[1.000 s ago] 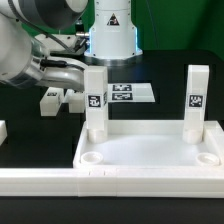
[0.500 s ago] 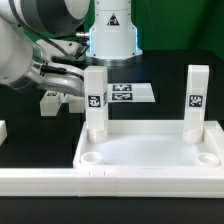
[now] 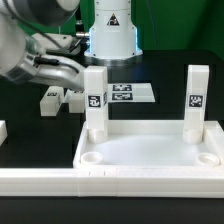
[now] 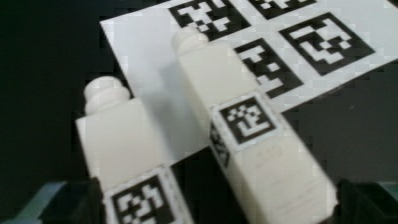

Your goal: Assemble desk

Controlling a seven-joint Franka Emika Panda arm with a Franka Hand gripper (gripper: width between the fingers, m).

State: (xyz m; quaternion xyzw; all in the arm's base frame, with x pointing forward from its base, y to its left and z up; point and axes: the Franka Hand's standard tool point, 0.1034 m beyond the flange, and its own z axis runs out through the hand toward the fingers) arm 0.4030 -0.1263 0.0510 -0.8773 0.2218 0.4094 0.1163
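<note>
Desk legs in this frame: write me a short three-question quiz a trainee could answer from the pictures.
1. True or false: all four legs stand upright in the desk top.
2. How many legs lie flat on the table next to the marker board?
3. The gripper is: A) open, holding nothing; B) shut on a leg; C) shut on the marker board.
Key: 1 false, only two upright legs stand in it, at the back corners in the exterior view. 2 two loose legs. 3 A.
</note>
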